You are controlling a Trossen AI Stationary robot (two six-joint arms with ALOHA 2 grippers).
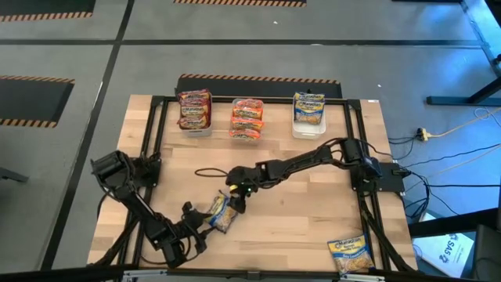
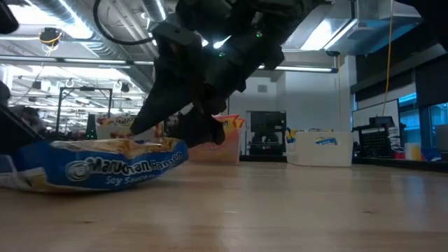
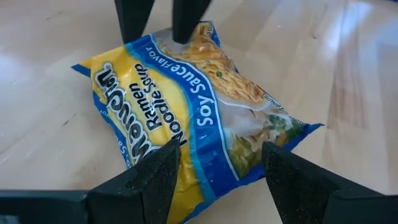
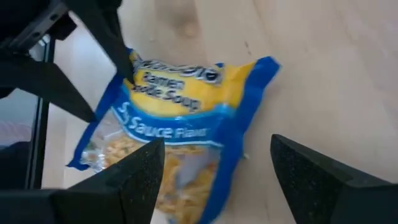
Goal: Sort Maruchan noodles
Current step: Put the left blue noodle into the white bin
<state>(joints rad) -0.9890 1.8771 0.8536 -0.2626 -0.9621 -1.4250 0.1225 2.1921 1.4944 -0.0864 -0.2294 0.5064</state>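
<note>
Lying flat on the wooden table (image 1: pixel 297 211), a blue-and-yellow noodle packet (image 1: pixel 220 213) sits between two spread-fingered grippers: the left gripper (image 1: pixel 205 222) straddles one end, the right gripper (image 1: pixel 238 197) hovers at the other, neither gripping. Another blue packet (image 1: pixel 350 254) lies near the table's front edge. Farther back, three bins (image 1: pixel 248 119) hold sorted packets.

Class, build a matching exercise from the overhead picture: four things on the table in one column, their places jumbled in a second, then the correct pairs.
Things:
1. red noodle packets
2. orange noodle packets
3. blue packet between the grippers
4. lone blue packet

Places:
A. near right corner of the table
B. far side, left bin
C. table middle, near the left arm
D. far side, middle bin

Pairs: 1-B, 2-D, 3-C, 4-A
</note>
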